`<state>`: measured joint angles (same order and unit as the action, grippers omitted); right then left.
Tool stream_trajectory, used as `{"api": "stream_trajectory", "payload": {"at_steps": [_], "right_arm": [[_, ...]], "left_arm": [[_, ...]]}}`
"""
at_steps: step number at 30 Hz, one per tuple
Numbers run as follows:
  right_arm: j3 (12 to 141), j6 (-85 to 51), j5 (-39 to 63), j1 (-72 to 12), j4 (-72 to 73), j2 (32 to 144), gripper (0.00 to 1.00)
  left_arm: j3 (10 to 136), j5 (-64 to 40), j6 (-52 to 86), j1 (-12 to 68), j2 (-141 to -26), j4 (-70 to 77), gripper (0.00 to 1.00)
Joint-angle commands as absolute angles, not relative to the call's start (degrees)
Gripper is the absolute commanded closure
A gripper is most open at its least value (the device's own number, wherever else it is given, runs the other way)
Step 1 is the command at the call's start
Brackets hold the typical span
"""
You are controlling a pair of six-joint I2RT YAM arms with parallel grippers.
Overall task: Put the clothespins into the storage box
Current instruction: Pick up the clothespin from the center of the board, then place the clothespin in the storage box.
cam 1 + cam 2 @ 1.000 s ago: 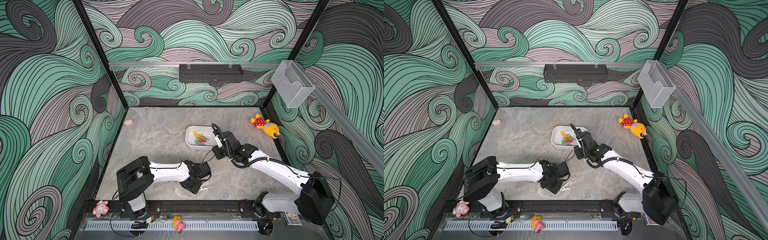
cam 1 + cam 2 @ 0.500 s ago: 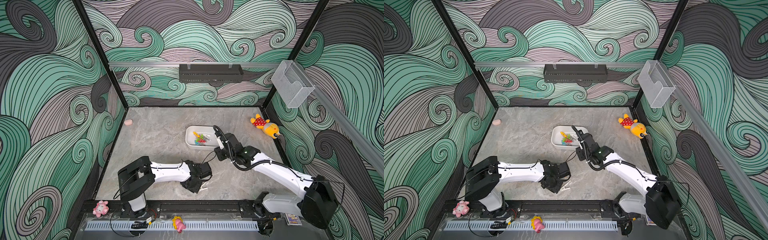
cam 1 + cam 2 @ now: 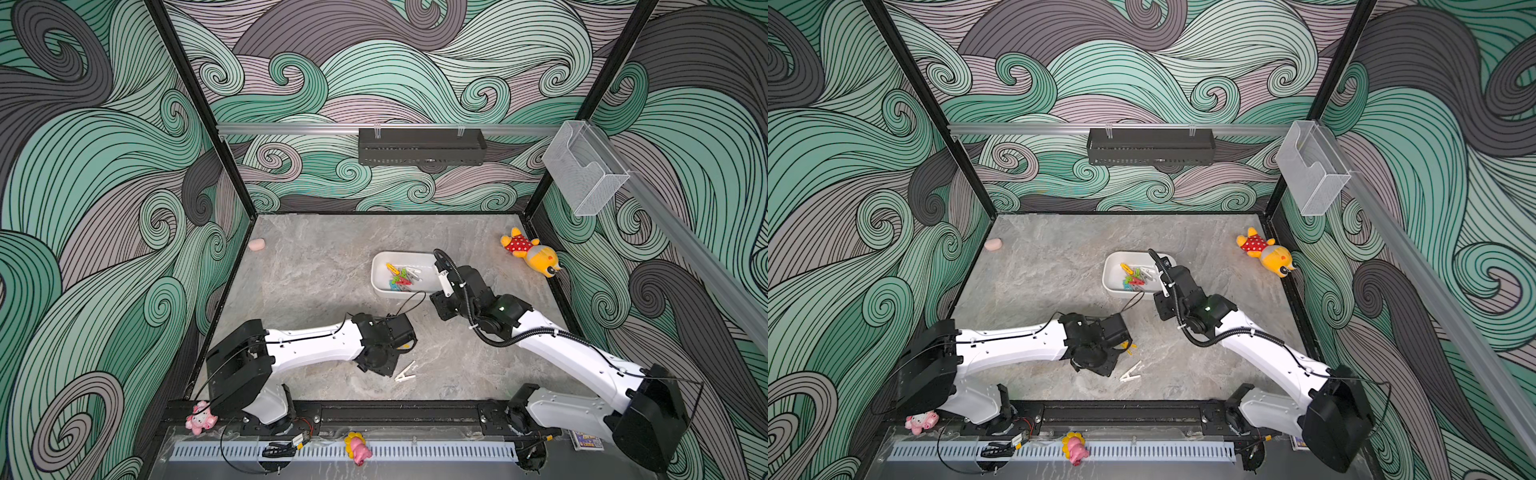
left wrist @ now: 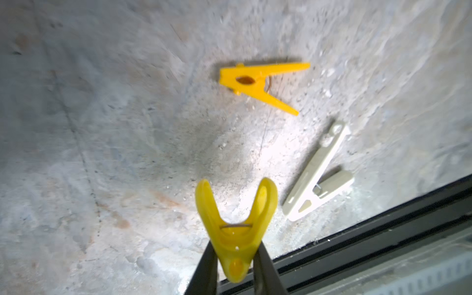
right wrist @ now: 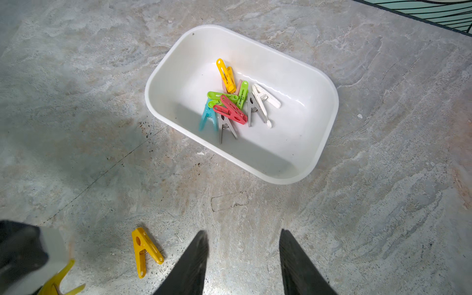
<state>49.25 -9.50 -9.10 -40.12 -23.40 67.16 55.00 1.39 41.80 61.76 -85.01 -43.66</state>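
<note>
Fig.: L gripper [image 4: 235, 258] clamped on yellow clothespin [image 4: 235, 237], near edge; R gripper [image 5: 242, 242] half-open, empty. Storage box [image 5: 166, 84], mid-table, holds other pins [image 5: 231, 112]. Lift clear, carry far-right, release above box centre.

Approx 9 clothespins [image 5: 231, 109] in 1 storage box [image 5: 184, 84], 3 outside.

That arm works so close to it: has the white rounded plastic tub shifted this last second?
No. The white rounded plastic tub lies where it was, no nearer the yellow plush toy in red.
</note>
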Motion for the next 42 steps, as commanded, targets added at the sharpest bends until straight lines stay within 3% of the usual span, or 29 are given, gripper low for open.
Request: {"api": "stream_trajectory", "payload": {"at_steps": [1, 12, 20, 25, 35, 42], "right_arm": [[50.52, -10.79, -10.11, -40.17, -26.51, 66.34, 0.52], [52.16, -14.52, -9.76, -40.18, -32.71, 62.65, 0.52], [47.11, -15.71, -10.8, -40.07, -28.31, 59.74, 0.52], [46.91, -14.24, -10.53, -39.98, -26.38, 61.59, 0.51], [45.33, -13.18, -9.6, -39.9, -24.02, 61.87, 0.5], [45.7, -12.37, -9.08, -39.94, -23.84, 64.24, 0.49]], "left_arm": [[55.82, -2.26, 41.4, 55.81, -81.93, -41.42, 0.78], [70.03, -8.22, 30.15, 40.71, -86.91, -33.73, 0.78], [93.51, -9.76, 27.69, 35.15, -108.41, -41.46, 0.78], [100.49, -10.28, 27.87, 33.59, -116.37, -41.44, 0.78], [97.67, -10.63, 29.0, 33.22, -119.62, -39.54, 0.77], [95.74, -9.42, 28.61, 33.17, -117.96, -38.12, 0.67]]}}
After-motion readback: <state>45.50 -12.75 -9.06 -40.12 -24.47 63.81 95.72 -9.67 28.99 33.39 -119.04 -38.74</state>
